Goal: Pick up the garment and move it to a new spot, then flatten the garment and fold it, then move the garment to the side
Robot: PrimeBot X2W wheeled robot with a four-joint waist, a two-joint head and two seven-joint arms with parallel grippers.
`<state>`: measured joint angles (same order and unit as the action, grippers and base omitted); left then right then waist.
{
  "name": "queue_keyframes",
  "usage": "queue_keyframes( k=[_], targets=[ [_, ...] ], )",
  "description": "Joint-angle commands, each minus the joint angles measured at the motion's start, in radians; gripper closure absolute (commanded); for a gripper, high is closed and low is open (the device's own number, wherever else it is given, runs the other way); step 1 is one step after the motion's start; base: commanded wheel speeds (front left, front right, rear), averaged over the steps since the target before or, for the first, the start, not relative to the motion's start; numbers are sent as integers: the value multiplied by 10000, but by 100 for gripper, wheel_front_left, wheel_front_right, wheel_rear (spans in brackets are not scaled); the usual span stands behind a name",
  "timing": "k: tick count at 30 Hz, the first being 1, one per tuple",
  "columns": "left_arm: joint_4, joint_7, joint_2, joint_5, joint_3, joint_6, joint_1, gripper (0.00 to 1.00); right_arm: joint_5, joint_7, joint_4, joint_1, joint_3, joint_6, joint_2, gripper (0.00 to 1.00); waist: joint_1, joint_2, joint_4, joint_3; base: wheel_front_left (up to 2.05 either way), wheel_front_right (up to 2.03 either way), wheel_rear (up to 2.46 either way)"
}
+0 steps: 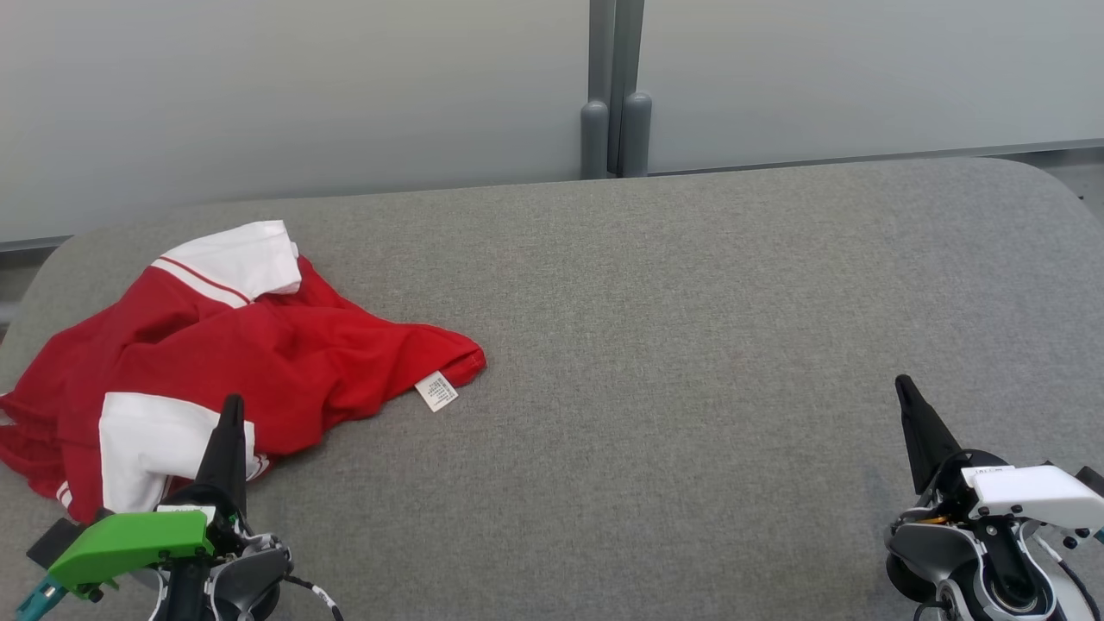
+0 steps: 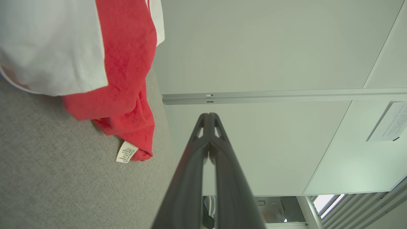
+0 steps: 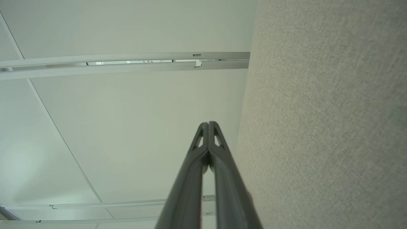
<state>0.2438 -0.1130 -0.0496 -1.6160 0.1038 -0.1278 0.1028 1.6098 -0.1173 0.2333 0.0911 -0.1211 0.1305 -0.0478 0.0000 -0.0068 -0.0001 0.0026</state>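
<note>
A crumpled red garment [image 1: 259,354] with white sleeves and a white care label [image 1: 436,391] lies at the left of the grey table [image 1: 690,345]. My left gripper [image 1: 232,405] stands at the lower left, shut and empty, its tip in front of the garment's near white sleeve. In the left wrist view the garment [image 2: 127,79] hangs at the upper left, apart from the shut left gripper [image 2: 209,115]. My right gripper [image 1: 903,384] is at the lower right, shut and empty, far from the cloth. In the right wrist view the right gripper [image 3: 208,123] has its fingers pressed together.
A pale partition wall [image 1: 302,95] with a grey post [image 1: 614,86] runs behind the table's far edge. The table's rounded corners show at far left and far right. Bare grey felt stretches from the garment to the right side.
</note>
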Motion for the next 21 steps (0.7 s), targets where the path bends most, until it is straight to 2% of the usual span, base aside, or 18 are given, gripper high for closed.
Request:
queue_keyframes(
  k=[1, 18, 19, 20, 21],
  targets=[
    [-13, -9, -1, 42, 26, -60, 114, 100, 75, 3, -35, 94, -23, 4, -52, 100, 0, 68, 0, 0, 0, 0, 0],
    [-13, -9, -1, 42, 26, -60, 114, 100, 75, 3, -35, 94, -23, 4, -52, 100, 0, 68, 0, 0, 0, 0, 0],
    [-13, -9, -1, 42, 26, -60, 114, 0, 75, 1, -35, 94, -23, 4, -52, 0, 0, 68, 0, 0, 0, 0, 0],
    [44, 0, 6, 0, -10, 4, -15, 0, -10, 2, 36, -27, 2, 0, 10, 0, 0, 0, 0, 0, 0, 0, 0],
    [44, 0, 6, 0, -10, 4, -15, 0, -10, 2, 36, -27, 2, 0, 10, 0, 0, 0, 0, 0, 0, 0, 0]
  ],
)
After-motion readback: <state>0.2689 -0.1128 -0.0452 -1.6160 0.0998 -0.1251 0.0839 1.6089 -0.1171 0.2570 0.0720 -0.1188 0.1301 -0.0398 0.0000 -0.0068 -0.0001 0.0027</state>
